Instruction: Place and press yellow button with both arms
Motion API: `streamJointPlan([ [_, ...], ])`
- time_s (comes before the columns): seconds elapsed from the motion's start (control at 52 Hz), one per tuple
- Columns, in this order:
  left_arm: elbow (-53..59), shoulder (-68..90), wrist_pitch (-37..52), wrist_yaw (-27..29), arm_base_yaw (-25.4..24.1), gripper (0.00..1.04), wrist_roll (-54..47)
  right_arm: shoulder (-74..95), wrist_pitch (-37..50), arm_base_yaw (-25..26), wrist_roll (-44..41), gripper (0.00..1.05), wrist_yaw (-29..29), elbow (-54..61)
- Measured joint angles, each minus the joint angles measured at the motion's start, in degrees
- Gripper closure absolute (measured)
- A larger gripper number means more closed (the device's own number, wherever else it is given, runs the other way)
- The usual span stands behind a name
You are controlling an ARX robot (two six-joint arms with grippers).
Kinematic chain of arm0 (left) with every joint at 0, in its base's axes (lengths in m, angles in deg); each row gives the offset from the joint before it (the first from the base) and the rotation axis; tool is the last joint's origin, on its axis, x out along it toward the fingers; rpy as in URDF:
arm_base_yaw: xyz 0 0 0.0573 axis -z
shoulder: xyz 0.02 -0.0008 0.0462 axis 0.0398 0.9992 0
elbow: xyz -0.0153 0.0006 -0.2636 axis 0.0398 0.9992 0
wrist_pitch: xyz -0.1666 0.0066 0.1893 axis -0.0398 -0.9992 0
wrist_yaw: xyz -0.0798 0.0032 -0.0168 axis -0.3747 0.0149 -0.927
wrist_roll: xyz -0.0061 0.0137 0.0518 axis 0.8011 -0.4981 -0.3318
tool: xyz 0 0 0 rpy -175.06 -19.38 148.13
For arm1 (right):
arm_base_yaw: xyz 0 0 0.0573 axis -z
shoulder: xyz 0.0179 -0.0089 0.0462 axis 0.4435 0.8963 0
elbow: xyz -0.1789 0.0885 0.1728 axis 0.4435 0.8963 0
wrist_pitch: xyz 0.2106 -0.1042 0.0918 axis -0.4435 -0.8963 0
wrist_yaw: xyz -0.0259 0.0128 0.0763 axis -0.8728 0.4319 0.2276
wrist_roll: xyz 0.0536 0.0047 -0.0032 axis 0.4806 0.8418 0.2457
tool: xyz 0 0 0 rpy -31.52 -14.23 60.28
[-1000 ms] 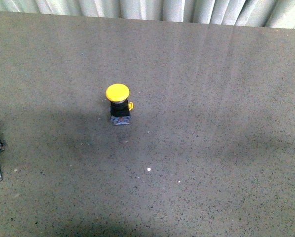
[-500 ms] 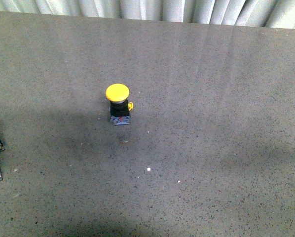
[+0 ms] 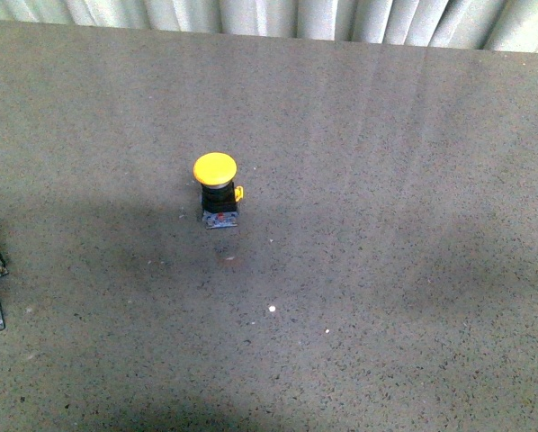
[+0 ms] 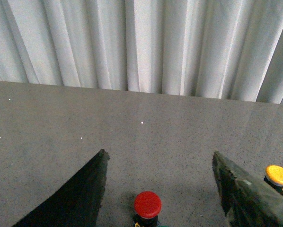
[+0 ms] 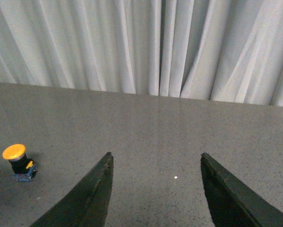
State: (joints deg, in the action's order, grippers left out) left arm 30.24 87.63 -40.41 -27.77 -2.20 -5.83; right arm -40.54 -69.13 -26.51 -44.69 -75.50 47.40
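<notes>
Both jaws spread wide, holding nothing — left gripper (image 4: 158,189) frames a red-capped push button (image 4: 147,206), right gripper (image 5: 155,189) frames bare speckled grey tabletop (image 5: 179,137). Round yellow-capped button with black body and grey-blue base (image 3: 217,190) stands upright mid-table, well apart from both. I'd steady the base first — then press straight down on the cap.

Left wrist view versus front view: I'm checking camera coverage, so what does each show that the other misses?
Only the left wrist view shows a red button between the open left gripper fingers, and the white curtain at full height. Only the front view shows the wide near stretch of table. Both show the yellow button standing upright, untouched.
</notes>
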Motion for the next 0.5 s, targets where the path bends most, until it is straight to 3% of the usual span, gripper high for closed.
streamJointPlan([
  [0.173, 0.00, 0.00, 0.00, 0.00, 0.00, 0.08, -0.04, 0.00, 0.00, 0.00, 0.00, 0.23, 0.00, 0.00],
  [0.25, 0.00, 0.00, 0.00, 0.00, 0.00, 0.10, -0.02, 0.00, 0.00, 0.00, 0.02, 0.08, 0.00, 0.00],
  [0.5, 0.00, 0.00, 0.00, 0.00, 0.00, 0.09, -0.02, 0.00, 0.00, 0.00, 0.00, 0.09, 0.00, 0.00],
])
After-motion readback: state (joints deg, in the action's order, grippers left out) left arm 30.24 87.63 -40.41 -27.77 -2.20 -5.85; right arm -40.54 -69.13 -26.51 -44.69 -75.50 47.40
